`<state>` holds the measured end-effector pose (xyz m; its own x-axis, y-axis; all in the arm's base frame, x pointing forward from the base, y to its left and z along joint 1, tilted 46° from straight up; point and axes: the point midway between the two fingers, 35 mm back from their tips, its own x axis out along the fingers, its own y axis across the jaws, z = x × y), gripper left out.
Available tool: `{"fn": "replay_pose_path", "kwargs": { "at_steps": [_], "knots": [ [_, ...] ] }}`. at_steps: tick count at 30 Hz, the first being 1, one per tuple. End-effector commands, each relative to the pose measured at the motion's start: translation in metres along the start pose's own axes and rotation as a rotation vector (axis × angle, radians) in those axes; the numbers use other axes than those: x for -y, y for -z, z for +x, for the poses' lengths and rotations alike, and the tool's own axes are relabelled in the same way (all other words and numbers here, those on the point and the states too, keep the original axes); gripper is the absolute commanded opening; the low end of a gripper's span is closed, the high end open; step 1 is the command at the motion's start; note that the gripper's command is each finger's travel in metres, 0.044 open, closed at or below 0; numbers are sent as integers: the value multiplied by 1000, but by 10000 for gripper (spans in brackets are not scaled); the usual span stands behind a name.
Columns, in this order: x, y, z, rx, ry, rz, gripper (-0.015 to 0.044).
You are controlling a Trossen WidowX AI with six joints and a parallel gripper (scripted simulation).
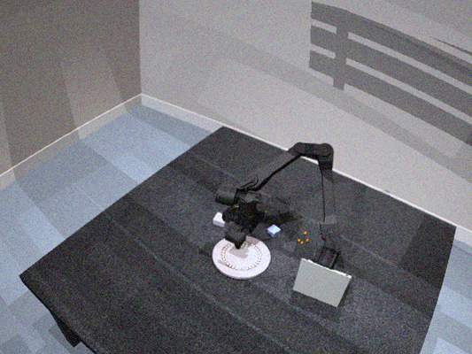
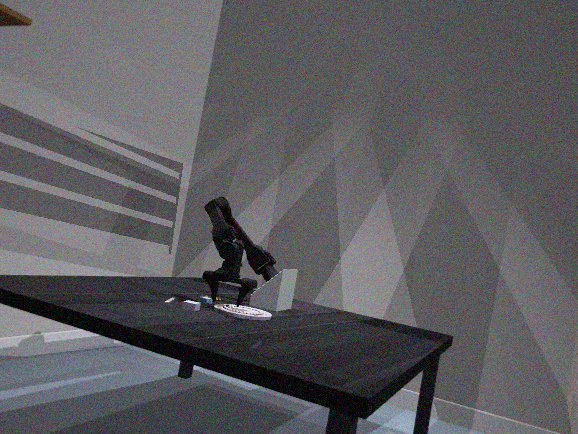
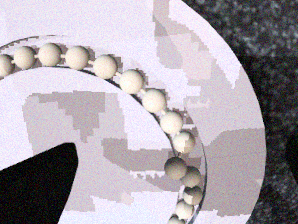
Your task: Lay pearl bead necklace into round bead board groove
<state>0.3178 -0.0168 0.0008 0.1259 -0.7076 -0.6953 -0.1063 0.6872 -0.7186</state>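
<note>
The round white bead board lies flat on the dark table. The pearl bead necklace lies on it as a ring. In the wrist view the upper arc follows the groove; at the right the string kinks, with one shaded bead set inward over the groove's inner edge. The rest of the ring is outside the wrist view. My gripper is open and empty, low over the board, one finger inside the ring and the other beyond the board's rim.
A white block lies behind the board on the left in the top view. A light blue block and several small orange beads lie to the right. An upright pale panel stands by the arm's base.
</note>
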Motion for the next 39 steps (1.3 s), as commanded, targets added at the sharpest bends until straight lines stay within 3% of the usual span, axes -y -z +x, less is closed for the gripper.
{"fn": "replay_pose_path", "kwargs": {
  "at_steps": [1, 7, 12, 39],
  "knots": [
    [1, 0, -1, 1, 3, -2, 414],
    [-3, 10, -31, 0, 2, -170, 256],
    [-4, 11, -25, 0, 2, -176, 125],
    [-3, 11, 7, 0, 3, -176, 120]
  ]
}}
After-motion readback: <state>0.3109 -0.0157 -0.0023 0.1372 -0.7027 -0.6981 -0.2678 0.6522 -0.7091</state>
